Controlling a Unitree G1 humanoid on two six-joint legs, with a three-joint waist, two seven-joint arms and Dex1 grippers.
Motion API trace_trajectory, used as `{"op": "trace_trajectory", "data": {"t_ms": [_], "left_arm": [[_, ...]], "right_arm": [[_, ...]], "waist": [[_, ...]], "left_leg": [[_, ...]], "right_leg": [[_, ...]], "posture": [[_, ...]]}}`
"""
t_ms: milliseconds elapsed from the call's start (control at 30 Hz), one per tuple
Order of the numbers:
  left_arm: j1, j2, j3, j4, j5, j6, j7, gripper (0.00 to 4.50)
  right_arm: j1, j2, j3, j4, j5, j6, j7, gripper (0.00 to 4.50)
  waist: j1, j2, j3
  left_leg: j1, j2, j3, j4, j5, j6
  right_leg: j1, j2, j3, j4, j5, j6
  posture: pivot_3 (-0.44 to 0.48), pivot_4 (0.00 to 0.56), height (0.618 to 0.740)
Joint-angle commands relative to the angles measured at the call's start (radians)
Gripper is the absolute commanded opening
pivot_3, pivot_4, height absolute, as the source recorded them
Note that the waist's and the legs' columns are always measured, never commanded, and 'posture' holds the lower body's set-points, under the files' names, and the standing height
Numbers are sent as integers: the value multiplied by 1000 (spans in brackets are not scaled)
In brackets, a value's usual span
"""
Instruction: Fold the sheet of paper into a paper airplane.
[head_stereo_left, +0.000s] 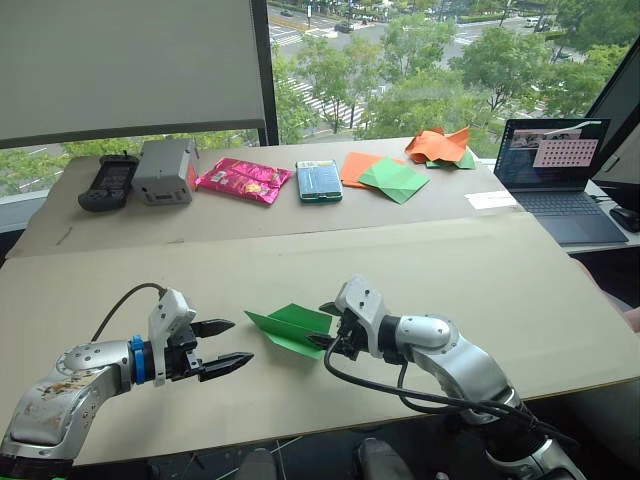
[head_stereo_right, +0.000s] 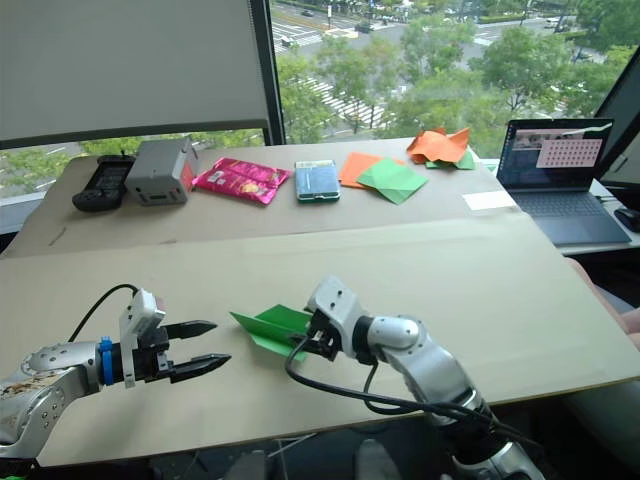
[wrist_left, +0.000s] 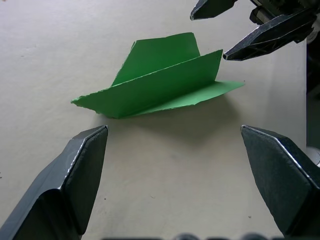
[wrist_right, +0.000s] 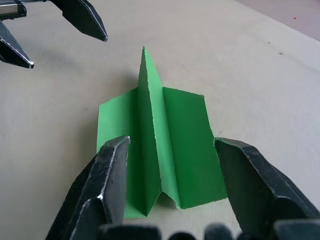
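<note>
Paper airplane on the desk, between two spread sets of jaws.
Its ragged-edged middle fold stands upright, wings flat. The right gripper straddles its tail, jaws apart, not pinching; the left gripper waits near its nose, jaws spread. Bare desk surrounds the airplane.

Paper airplane lies between both grippers

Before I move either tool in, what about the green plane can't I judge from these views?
- Plane tail edge: right wrist view, partly behind the right tool fingers.
- Whether the right tool touches the plane: head views, its fingertips overlap the paper.
- Plane underside: hidden against the table in every view.
- Left tool: open, apart from the nose.
</note>
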Motion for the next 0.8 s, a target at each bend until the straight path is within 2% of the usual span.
{"op": "trace_trajectory", "data": {"t_ms": [33, 167, 200, 600, 633, 700, 767, 800], "left_arm": [[-2, 13, 20, -7, -1, -15, -5, 4500], [-3, 14, 22, -5, 0, -16, -4, 4500], [-4, 14, 21, -5, 0, -16, -4, 4500], [-6, 12, 22, -4, 0, -12, 0, 4500], [-7, 12, 22, -3, 0, -12, 0, 4500], [-7, 12, 22, -3, -1, -11, 0, 4500], [-9, 11, 21, -4, -2, -9, 1, 4500], [-11, 11, 19, -3, -2, -8, 1, 4500]], "right_arm": [[5, 5, 5, -7, -18, -47, -2, 1589], [16, 5, 20, 3, -27, -58, 5, 197], [19, 6, 25, 7, -29, -60, 7, 35], [25, 9, 27, 8, -42, -71, 15, 35], [22, 9, 24, 5, -44, -74, 13, 643], [18, 9, 23, 2, -50, -79, 11, 1302], [17, 11, 21, 2, -50, -73, 10, 1883], [17, 12, 22, 3, -49, -71, 11, 1883]], "waist": [[1, 0, 0], [1, 0, 0], [1, 0, 0], [0, -1, -1], [0, -1, -1], [1, -1, 0], [1, -1, -1], [1, -1, -1]], "left_leg": [[0, 0, 0, 0, 0, 0], [0, 0, 0, 0, 0, 0], [0, 0, 0, 0, 0, 0], [1, 0, 0, 0, 1, 1], [1, 0, 0, 0, 1, 1], [1, 0, 0, 0, 1, 1], [1, 0, 0, 0, 1, 1], [1, 0, 0, 0, 1, 1]], "right_leg": [[0, 0, 0, 0, 0, 0], [0, 0, 0, 0, 0, 0], [0, 0, 0, 0, 0, 0], [1, 0, 0, 0, 0, 0], [1, 0, 0, 0, 0, 0], [1, 0, 0, 0, 0, 0], [1, 0, 0, 0, 0, 0], [1, 0, 0, 0, 0, 0]], "posture": [[0, 150, 725], [0, 150, 725], [0, 150, 725], [0, 150, 725], [0, 150, 725], [0, 150, 725], [0, 150, 725], [0, 150, 725]]}}
